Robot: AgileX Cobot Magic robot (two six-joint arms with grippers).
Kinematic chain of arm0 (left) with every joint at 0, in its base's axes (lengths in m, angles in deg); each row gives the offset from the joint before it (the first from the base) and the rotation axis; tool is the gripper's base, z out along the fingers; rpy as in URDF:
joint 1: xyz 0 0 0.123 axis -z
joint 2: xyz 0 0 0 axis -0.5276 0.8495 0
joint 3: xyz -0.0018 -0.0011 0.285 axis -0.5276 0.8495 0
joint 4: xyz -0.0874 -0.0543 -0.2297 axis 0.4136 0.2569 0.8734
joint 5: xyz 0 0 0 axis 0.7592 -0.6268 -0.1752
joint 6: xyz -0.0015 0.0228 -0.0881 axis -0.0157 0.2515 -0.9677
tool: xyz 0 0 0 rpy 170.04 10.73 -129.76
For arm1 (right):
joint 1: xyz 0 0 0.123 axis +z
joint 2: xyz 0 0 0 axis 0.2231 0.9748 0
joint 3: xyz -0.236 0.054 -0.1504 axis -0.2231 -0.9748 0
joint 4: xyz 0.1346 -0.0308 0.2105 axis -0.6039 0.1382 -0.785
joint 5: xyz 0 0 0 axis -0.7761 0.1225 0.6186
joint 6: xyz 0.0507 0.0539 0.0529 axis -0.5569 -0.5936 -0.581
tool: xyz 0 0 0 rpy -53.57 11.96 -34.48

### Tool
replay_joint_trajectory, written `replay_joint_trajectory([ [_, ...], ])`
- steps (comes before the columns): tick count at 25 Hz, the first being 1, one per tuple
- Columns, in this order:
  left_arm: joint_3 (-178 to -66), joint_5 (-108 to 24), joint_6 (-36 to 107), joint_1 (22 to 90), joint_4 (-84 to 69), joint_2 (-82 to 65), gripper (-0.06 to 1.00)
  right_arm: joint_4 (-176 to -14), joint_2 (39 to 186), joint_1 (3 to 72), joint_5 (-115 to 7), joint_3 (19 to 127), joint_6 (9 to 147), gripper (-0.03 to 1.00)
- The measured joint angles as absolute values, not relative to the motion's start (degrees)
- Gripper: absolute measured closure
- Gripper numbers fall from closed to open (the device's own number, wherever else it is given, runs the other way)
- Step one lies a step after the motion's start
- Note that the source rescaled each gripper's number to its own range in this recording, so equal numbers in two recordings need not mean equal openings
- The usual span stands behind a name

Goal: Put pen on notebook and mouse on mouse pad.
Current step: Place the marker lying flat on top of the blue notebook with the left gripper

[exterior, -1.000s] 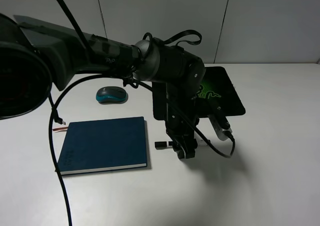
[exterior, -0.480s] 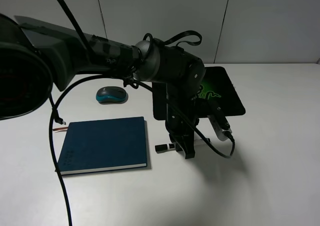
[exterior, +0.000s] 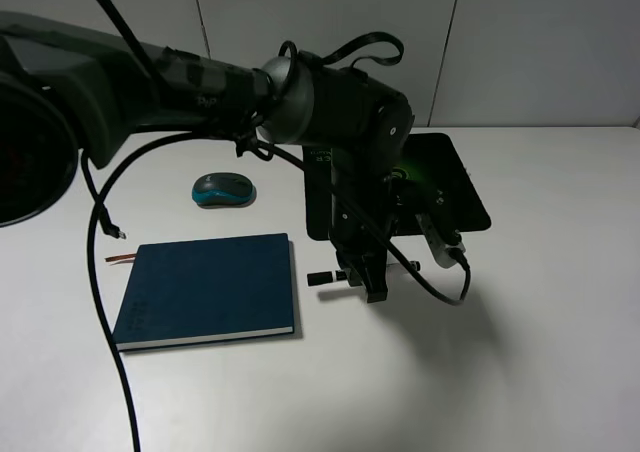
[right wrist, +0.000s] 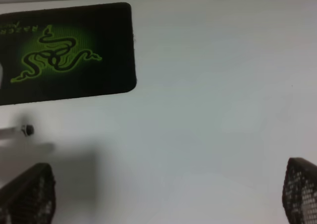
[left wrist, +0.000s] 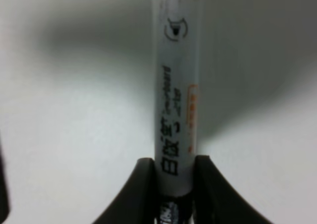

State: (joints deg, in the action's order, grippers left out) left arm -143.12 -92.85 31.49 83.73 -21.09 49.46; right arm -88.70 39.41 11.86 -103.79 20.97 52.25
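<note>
My left gripper reaches in from the left and is shut on the pen, whose black cap sticks out towards the notebook. In the left wrist view the white printed barrel of the pen is pinched between the black fingers, with its shadow on the table below. The dark blue notebook lies flat just left of the gripper. The teal mouse sits behind the notebook. The mouse pad lies behind the gripper, partly hidden by the arm. My right gripper stands open above bare table near the mouse pad.
The left arm's dark bulk fills the left and middle of the high view. Black cables hang from it past the notebook's left side and loop beside the gripper. Bare white table lies to the right and front. A grey wall closes the back.
The left gripper has shut on the pen and raised it a little off the table. The arm has risen slightly. Notebook, mouse and mouse pad have not moved.
</note>
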Motion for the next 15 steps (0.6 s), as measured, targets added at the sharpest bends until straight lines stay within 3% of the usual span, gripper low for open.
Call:
replay_joint_trajectory([
  [15,-150.2,-105.5,31.1,83.7,-21.5,42.6,0.94,-88.7,39.4,11.9,-103.8,21.0,52.3,-0.03],
])
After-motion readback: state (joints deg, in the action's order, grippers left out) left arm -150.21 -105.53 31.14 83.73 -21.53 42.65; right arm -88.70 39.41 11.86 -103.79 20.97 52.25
